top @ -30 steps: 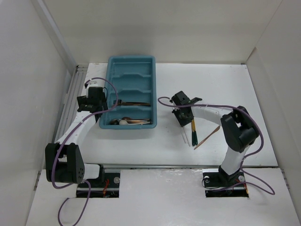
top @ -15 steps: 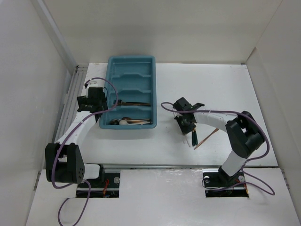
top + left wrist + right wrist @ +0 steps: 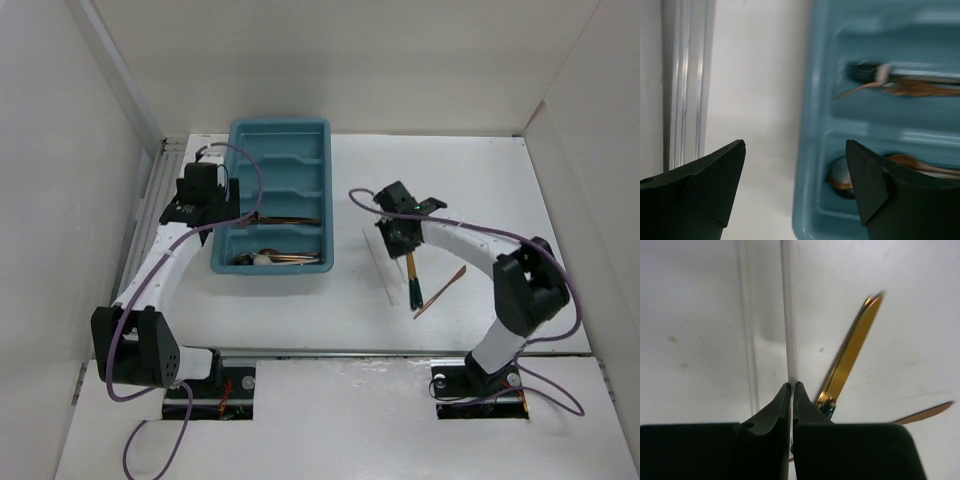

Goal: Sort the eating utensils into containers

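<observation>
A thin silver chopstick (image 3: pixel 788 315) is pinched endwise in the right gripper (image 3: pixel 791 386). The teal-blue plastic cutlery tray (image 3: pixel 281 125) lies to its left, beneath the spread left gripper (image 3: pixel 795 145).

Bright, even light, soft shadows; left wrist view blurred across tray (image 3: pixel 810 125).

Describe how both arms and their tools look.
The left arm and right arm match: white links, bulky black joints, a looping purple cable each. The left tool and right tool are black, with tapered wedge fingers.
</observation>
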Robot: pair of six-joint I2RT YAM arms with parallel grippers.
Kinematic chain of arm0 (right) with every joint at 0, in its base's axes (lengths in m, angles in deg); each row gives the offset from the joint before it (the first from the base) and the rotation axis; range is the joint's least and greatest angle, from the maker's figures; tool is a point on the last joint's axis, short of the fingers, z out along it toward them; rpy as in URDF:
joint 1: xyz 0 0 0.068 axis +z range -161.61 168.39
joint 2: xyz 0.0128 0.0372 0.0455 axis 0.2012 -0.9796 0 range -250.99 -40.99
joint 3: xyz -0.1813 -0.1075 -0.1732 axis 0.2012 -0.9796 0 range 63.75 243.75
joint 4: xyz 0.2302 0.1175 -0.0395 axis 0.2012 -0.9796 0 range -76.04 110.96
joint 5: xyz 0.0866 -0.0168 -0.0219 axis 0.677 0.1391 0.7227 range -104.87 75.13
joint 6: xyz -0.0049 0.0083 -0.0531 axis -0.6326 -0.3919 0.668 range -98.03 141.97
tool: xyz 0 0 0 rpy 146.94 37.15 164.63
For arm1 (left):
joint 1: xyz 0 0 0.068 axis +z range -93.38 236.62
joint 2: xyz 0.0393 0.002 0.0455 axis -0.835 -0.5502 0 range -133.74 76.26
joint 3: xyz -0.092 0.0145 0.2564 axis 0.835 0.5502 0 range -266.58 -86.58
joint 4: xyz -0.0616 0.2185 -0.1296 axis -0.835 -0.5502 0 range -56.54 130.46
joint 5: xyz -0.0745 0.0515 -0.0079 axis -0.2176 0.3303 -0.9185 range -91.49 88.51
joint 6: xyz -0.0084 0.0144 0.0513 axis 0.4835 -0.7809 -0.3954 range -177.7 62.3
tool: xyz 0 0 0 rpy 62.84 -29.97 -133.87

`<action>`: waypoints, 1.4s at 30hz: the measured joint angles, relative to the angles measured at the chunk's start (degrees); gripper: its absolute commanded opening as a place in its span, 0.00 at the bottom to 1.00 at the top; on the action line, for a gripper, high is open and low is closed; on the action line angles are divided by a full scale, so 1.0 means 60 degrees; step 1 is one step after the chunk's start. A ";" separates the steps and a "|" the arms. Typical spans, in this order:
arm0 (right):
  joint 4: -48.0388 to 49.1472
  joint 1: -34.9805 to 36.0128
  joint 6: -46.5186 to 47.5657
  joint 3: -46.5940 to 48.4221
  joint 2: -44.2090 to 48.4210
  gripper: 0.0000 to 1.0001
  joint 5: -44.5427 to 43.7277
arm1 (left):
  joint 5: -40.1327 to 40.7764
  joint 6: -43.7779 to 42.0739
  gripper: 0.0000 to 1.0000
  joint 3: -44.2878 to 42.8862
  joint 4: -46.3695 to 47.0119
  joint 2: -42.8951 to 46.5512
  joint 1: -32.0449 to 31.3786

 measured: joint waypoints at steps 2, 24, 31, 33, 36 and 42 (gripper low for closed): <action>0.0022 -0.0102 0.0211 0.0714 0.0423 0.00 -0.0146 | -0.0900 -0.0437 0.79 -0.0761 -0.0124 -0.0069 -0.0073; 0.4710 0.1359 0.1840 0.2962 0.2612 0.00 0.2612 | -1.2142 0.2787 0.78 -0.1617 0.7675 0.0215 -0.1993; 0.4870 0.1610 0.1861 0.2827 0.2739 0.00 0.2608 | -1.2138 0.4251 0.65 -0.1443 0.9085 -0.0270 -0.2051; 0.4867 0.1690 0.1894 0.2772 0.2801 0.00 0.2612 | -1.1978 0.4422 0.62 -0.1439 0.9169 -0.0430 -0.2051; 0.4896 0.1858 0.1931 0.2772 0.2823 0.00 0.2619 | -1.1785 0.4554 0.53 -0.1439 0.9162 -0.0586 -0.2051; 0.5053 0.1938 0.2011 0.2772 0.2849 0.00 0.2747 | -1.1355 0.4630 0.11 -0.1435 0.9165 -0.0605 -0.2051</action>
